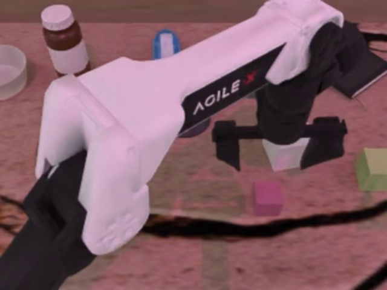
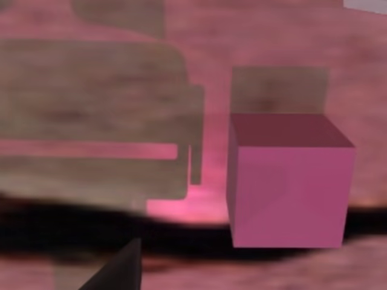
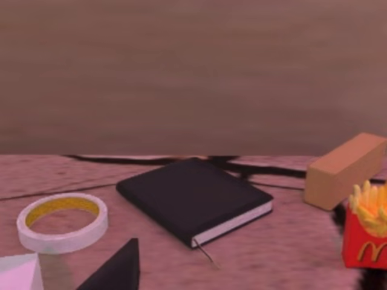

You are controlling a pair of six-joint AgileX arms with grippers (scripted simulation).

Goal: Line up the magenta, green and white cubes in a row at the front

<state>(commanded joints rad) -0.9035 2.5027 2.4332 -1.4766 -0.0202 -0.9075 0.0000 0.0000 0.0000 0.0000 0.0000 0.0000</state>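
My left gripper (image 1: 275, 158) reaches down over the table's right half, open wide. The pinkish-white cube (image 1: 284, 156) sits between its two black fingers (image 1: 227, 145), with a gap on the left only. Just in front of it rests the small magenta cube (image 1: 268, 197), which fills the left wrist view as a magenta block (image 2: 290, 181) beside the gripper's shadow. One dark fingertip (image 2: 124, 269) shows there; only an edge of the white cube shows in that view. The light green cube (image 1: 372, 169) lies at the right edge. My right arm is parked out of the top view, one fingertip (image 3: 121, 269) showing.
A brown bottle (image 1: 60, 39), a clear bowl (image 1: 9, 69) and a blue item (image 1: 166, 43) stand at the back left. A black notebook (image 1: 363, 66) lies at the back right. The right wrist view shows a tape roll (image 3: 60, 220), the notebook (image 3: 193, 199), a brick (image 3: 344, 172) and fries (image 3: 369, 229).
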